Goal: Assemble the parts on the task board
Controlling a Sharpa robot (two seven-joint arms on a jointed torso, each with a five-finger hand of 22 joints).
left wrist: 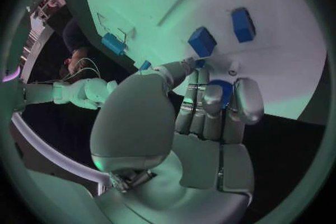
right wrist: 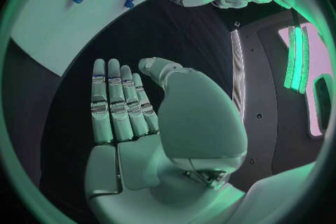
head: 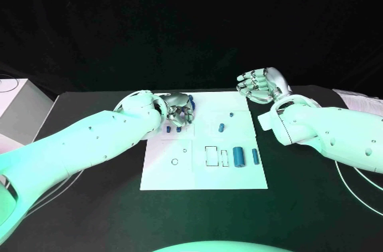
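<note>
Both hands up | left hand (head: 180, 111) fingers curled over task board (head: 239, 177), grip unclear | right hand (head: 259, 84) empty, fingers extended

Black bench (head: 96, 196) has a white box (head: 20, 105) beside its far left edge; white papers (head: 359, 101) lie far right.

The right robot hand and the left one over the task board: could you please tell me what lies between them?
In the head view, between the right robot hand and the left robot hand lies bare white task board, with one small blue part just below that line.
</note>
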